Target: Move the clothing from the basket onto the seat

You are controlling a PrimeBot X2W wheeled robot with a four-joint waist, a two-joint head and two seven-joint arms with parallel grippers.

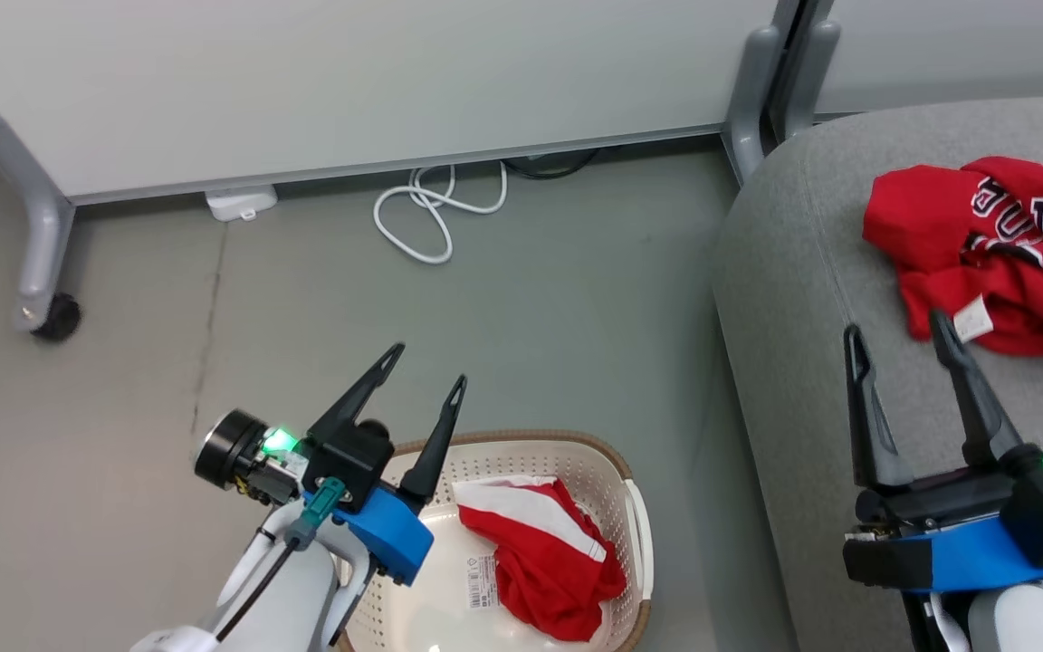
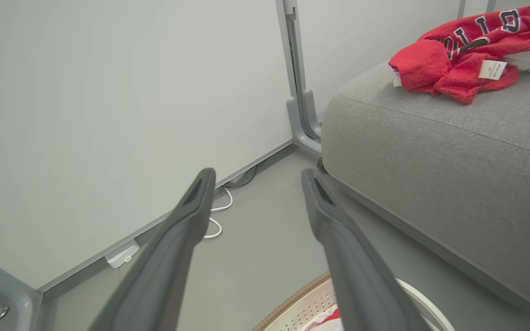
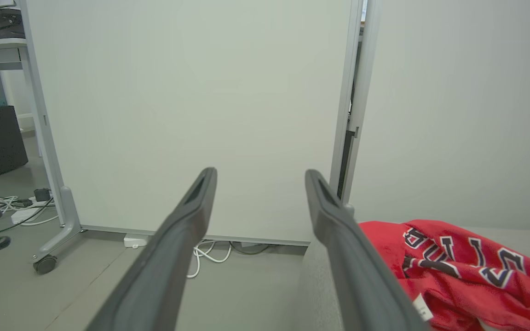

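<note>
One lettered red garment (image 1: 983, 244) lies on the seat (image 1: 784, 299) at two o'clock, one striped garment (image 1: 549, 561) sits in the basket (image 1: 531, 441) at six o'clock, and the left gripper (image 1: 427, 364) and right gripper (image 1: 894, 324) both gape wide, empty.

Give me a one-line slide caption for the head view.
Open, empty grippers: left gripper above the basket, one striped garment inside; right gripper over the seat beside the lettered garment.
</note>
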